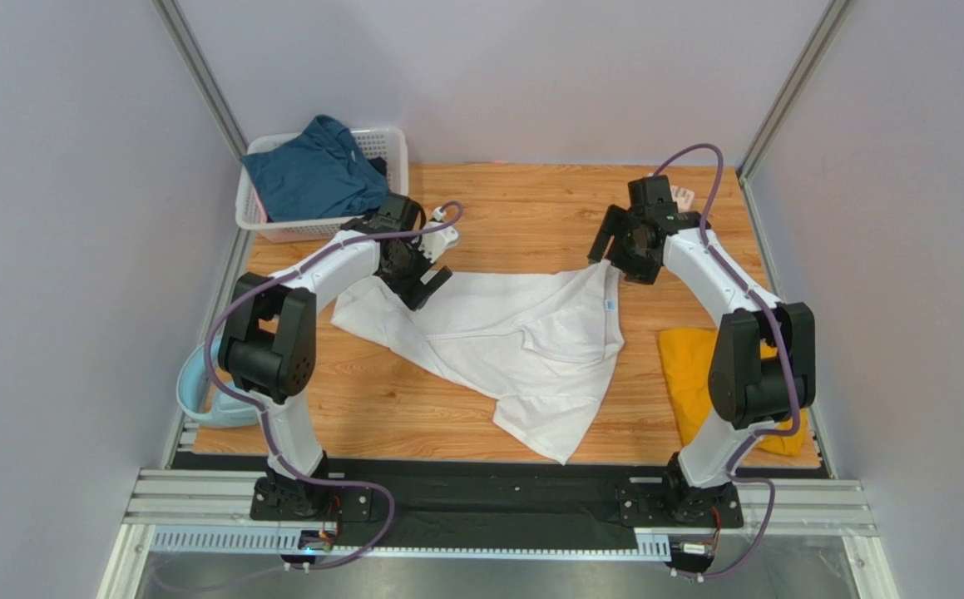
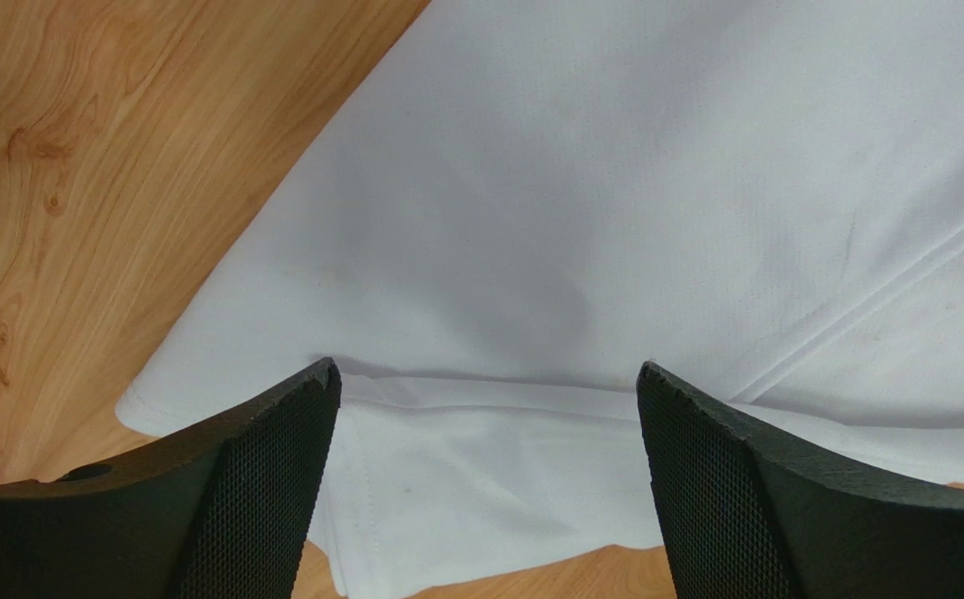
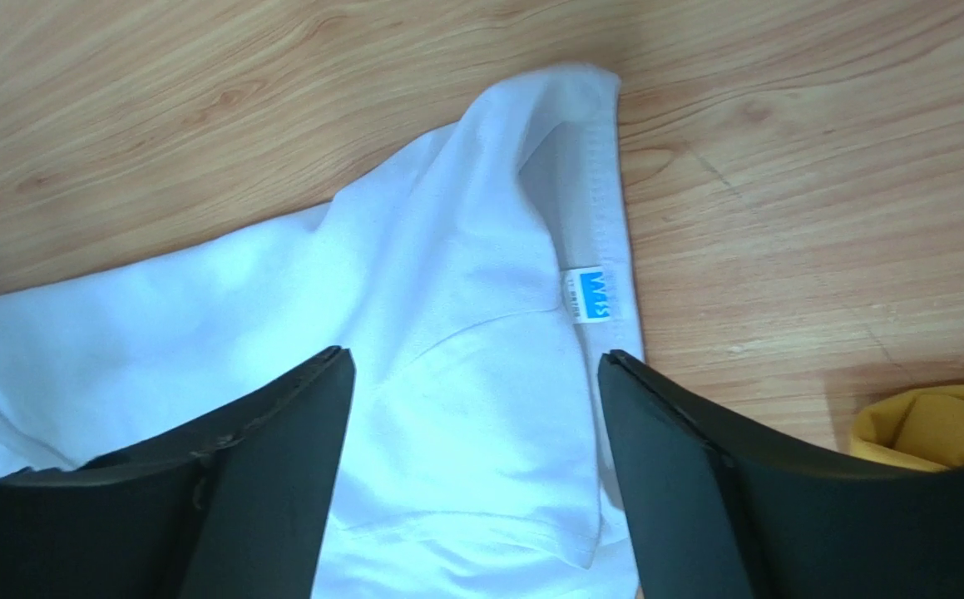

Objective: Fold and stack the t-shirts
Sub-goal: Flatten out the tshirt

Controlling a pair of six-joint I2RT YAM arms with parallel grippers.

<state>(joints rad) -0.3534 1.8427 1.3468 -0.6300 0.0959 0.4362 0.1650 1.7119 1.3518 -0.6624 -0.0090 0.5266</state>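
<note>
Your white shirt (image 1: 512, 337) lies spread but wrinkled on the middle of the tabletop (image 1: 524, 206). Your left gripper (image 2: 487, 374) and right gripper (image 3: 474, 356) are both released, jaws wide apart over its far corners. The yellow shirt (image 1: 693, 368) lies at the right, and the teal shirt (image 1: 318, 169) is in the basket (image 1: 382, 135).

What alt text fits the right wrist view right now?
A white t-shirt lies rumpled on the wooden table, its collar with a small blue neck label framed between the open jaws of the right gripper. A corner of mustard-yellow cloth shows at the lower right edge.
</note>
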